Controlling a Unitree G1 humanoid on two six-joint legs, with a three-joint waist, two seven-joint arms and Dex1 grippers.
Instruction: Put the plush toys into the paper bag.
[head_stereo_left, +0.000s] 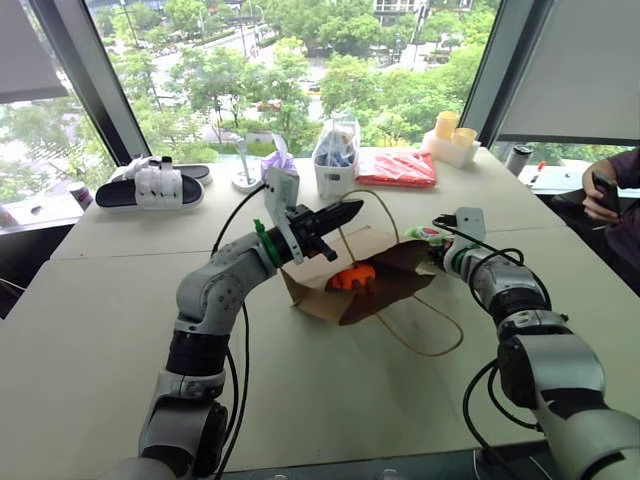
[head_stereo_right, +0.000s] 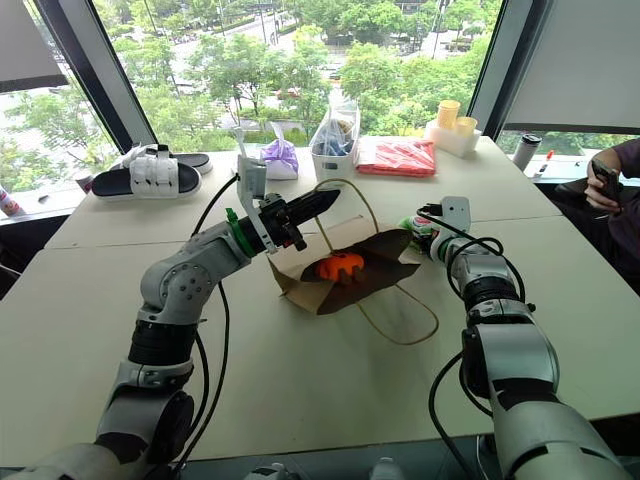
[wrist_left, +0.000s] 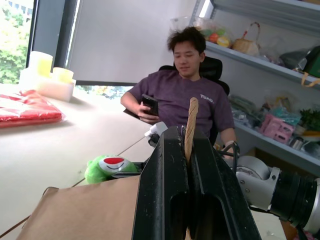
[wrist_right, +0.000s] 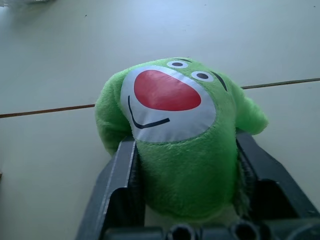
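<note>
Between the two fingers of the right end effector (wrist_right: 187, 200) sits the green plush toy (wrist_right: 175, 135), its red-and-white face patch turned up; both fingers press into its sides, so it is grasped. Seen from the head, this toy (head_stereo_left: 428, 237) rests on the desk (head_stereo_left: 100, 300) just beside the right edge of the paper bag (head_stereo_left: 350, 285), towards the desk's right side.

Over the bag's mouth, the left end effector (head_stereo_left: 345, 213) is raised above the desk and clenched on one tan cord handle (wrist_left: 189, 127), which stands up between its closed fingers. That lifts the top flap of the bag, which otherwise lies on its side near the middle of the desk. Its other cord handle (head_stereo_left: 420, 335) loops loose on the desk towards the near edge.

Inside the open bag lies the orange plush toy (head_stereo_left: 352, 277), partly covered by the brown paper; its face is hard to make out from here.

Along the far edge stand a clear bag-like container (head_stereo_left: 335, 150), apparently holding blue items, and a flat red packet (head_stereo_left: 398, 168).
</note>
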